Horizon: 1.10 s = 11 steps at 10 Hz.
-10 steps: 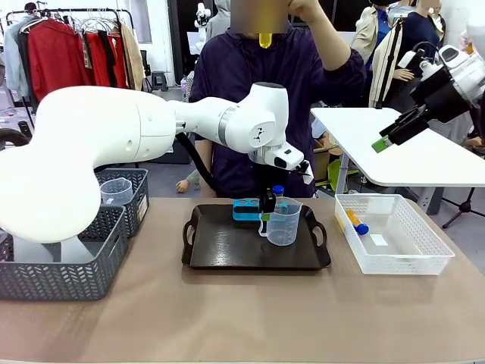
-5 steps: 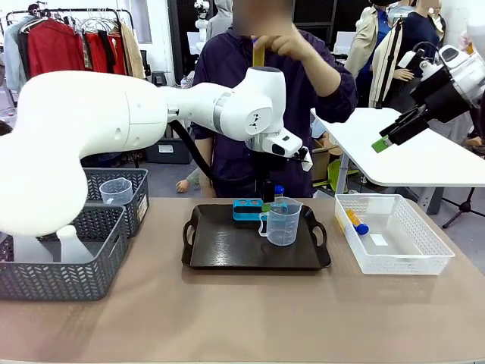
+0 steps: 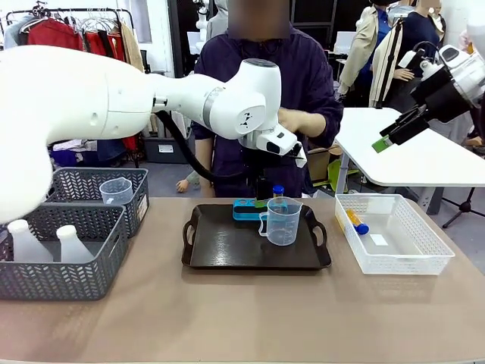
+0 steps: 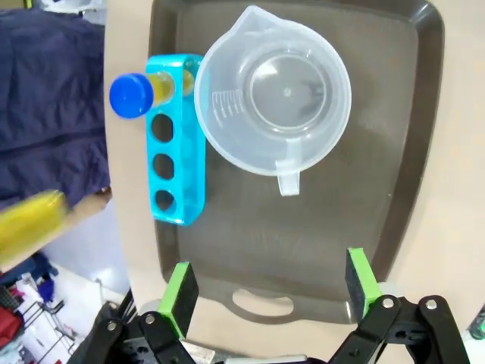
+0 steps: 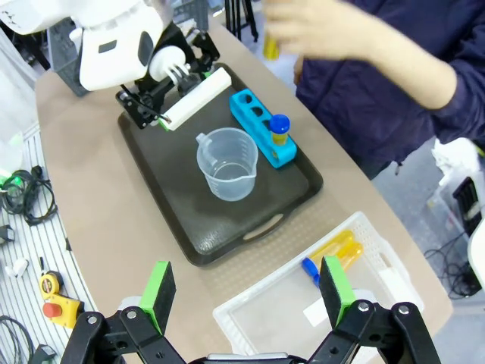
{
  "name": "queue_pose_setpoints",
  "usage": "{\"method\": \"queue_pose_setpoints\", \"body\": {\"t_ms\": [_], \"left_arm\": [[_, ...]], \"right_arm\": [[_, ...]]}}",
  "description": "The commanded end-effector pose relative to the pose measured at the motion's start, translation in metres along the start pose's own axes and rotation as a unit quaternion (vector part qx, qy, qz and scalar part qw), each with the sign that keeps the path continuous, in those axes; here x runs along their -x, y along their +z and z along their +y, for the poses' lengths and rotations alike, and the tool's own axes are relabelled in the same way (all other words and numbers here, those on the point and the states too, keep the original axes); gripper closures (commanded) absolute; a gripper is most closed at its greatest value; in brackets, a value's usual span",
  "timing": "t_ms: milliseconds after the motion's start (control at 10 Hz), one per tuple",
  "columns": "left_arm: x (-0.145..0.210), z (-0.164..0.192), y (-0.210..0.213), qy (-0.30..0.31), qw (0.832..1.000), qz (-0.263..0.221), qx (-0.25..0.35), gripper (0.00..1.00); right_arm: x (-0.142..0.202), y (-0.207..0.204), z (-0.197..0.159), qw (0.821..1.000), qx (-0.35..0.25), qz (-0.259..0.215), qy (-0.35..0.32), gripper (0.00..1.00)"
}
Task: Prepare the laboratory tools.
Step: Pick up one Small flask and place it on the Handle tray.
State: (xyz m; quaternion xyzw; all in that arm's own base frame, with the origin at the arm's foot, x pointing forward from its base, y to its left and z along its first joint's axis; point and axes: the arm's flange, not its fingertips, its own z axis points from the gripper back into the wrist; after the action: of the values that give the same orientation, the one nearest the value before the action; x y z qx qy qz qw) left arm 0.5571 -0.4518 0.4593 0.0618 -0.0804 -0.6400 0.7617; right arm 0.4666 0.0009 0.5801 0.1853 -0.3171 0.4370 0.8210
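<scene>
Where the clear beaker (image 4: 273, 91) stands on the dark tray (image 4: 402, 152), just beside the blue tube rack (image 4: 176, 144) holding one blue-capped tube (image 4: 130, 95), you have bare tray on its handle side, out to the raised rim. Your left gripper (image 4: 269, 280) hangs above, jaws wide apart and empty; the right gripper (image 5: 246, 282) is likewise spread. The beaker's graduations are too small to read.

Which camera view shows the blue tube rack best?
The left wrist view: it looks down on the blue tube rack, so four holes show, one holding a tube. The right wrist view shows it smaller; in the front view the beaker partly hides it.
</scene>
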Motion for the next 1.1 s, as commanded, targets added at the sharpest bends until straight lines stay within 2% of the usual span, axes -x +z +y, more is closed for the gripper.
{"method": "queue_pose_setpoints", "body": {"t_ms": [0, 500, 700, 1000], "left_arm": [[0.032, -0.014, 0.004, 0.026, 0.999, 0.004, -0.028, 0.00], [0.112, -0.040, 0.061, 0.135, 0.986, 0.016, -0.098, 0.00], [0.145, -0.058, 0.089, 0.211, 0.968, 0.015, -0.132, 0.00], [0.189, -0.059, 0.119, 0.290, 0.944, 0.001, -0.156, 0.00]], "right_arm": [[-0.001, 0.001, 0.000, 1.000, -0.004, -0.008, 0.001, 0.00], [-0.001, 0.001, 0.000, 1.000, -0.004, -0.008, 0.001, 0.00], [-0.001, 0.001, 0.000, 1.000, -0.004, -0.008, 0.001, 0.00], [-0.001, 0.001, 0.000, 1.000, -0.004, -0.008, 0.001, 0.00]]}}
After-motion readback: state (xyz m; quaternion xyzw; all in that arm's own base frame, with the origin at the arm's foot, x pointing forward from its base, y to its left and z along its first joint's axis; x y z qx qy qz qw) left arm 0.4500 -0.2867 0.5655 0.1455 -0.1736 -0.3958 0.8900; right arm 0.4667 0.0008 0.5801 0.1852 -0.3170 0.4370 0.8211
